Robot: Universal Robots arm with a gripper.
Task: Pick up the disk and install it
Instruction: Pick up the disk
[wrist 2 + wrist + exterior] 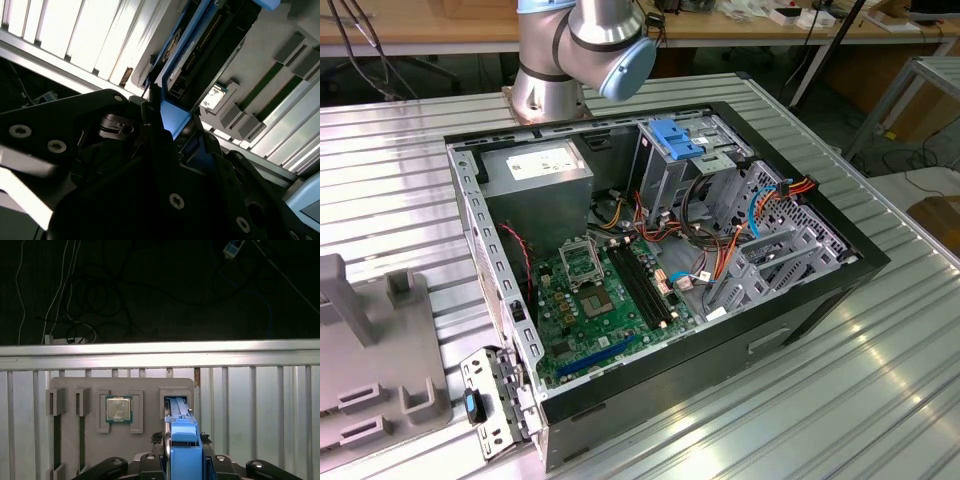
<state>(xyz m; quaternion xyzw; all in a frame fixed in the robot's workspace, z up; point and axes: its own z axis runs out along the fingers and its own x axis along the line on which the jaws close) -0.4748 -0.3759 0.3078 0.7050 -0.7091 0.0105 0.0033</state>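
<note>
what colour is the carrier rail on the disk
Bright blue; the disk shows it best in the first wrist view.

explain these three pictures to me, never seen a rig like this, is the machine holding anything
This is one robot arm with a pincer for grasping. The exterior view is from a camera off the arm: an open computer case lies on a ribbed metal table. Both wrist views are from cameras riding on the arm. The first wrist view shows a grey holder with a square chip in one pocket and the disk, blue-framed, standing in a slot. The pincer is clamped on the disk's blue end.
</note>
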